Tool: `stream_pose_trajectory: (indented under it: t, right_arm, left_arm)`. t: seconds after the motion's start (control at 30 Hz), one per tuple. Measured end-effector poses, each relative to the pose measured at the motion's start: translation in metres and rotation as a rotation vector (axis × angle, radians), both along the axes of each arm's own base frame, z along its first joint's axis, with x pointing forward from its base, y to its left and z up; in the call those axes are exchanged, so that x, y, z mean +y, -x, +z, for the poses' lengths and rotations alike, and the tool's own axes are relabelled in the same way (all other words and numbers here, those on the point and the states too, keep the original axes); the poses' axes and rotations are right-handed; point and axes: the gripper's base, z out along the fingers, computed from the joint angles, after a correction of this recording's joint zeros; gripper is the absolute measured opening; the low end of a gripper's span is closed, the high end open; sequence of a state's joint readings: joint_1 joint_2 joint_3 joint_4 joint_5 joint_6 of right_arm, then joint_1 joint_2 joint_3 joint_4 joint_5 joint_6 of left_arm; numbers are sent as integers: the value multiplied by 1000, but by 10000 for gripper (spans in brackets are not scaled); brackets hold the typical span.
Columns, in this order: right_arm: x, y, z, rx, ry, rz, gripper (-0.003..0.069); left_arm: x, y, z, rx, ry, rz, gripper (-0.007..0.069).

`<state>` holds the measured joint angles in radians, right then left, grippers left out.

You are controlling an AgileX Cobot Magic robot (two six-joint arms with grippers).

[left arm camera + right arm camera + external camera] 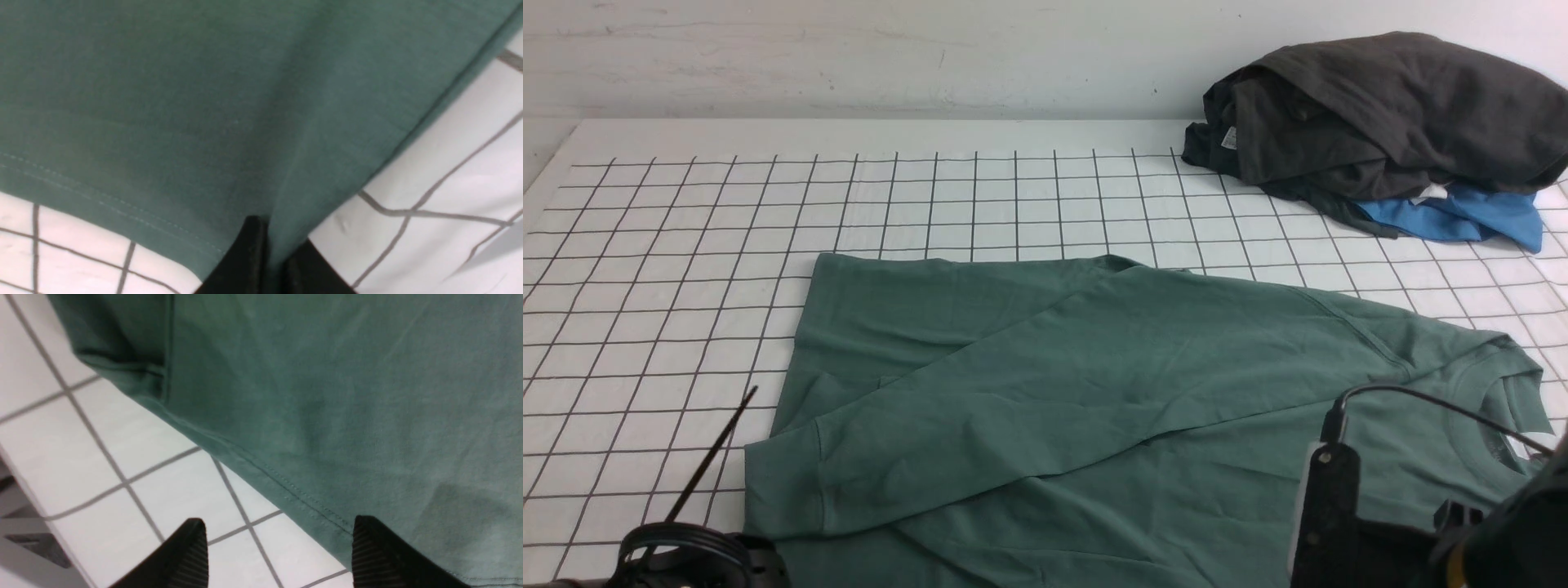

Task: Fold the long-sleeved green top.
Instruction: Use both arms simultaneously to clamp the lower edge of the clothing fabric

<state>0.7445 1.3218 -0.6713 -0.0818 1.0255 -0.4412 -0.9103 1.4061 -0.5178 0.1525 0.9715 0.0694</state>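
The left gripper (pixel 274 249), black-fingered, is clamped tight on a ridge of the large, dull forest-green cotton long-sleeved top (pixel 1094 384), right at the stitched edge. The right gripper (pixel 278 547) is spread wide and holds nothing: one ribbed black finger is over the top's stitched hem, the other over the white tablecloth (pixel 686 245) with its thin dark grid lines.

In the front view, the top lies flat on that cloth, filling the centre and running down to 6 o'clock. Its ribbed neck (pixel 1474 404) is at 4 o'clock. One long sleeve (pixel 1013 392) is laid slantwise across the body, with its cuff (pixel 784 482) at 8 o'clock.

Farther back, at 2 o'clock, is a heap of dark grey garments (pixel 1380 106). A bright blue garment (pixel 1462 216) pokes out from beneath it.
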Motion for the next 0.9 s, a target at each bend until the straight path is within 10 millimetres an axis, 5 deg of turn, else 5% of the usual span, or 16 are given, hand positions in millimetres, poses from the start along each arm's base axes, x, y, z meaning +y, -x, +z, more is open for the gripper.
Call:
stream_pose_trajectory:
  t: [0.27,0.47,0.9]
  right_arm:
    - [4,-13,-50,23,107,38,443]
    - [5,-15,-51,20,122,-15,426]
    - [7,-17,-46,-47,86,12,20]
  left_arm:
    - [2,-3,0,8,12,46,6]
    - [3,-3,0,8,13,47,6]
    - [2,-3,0,9,14,48,6]
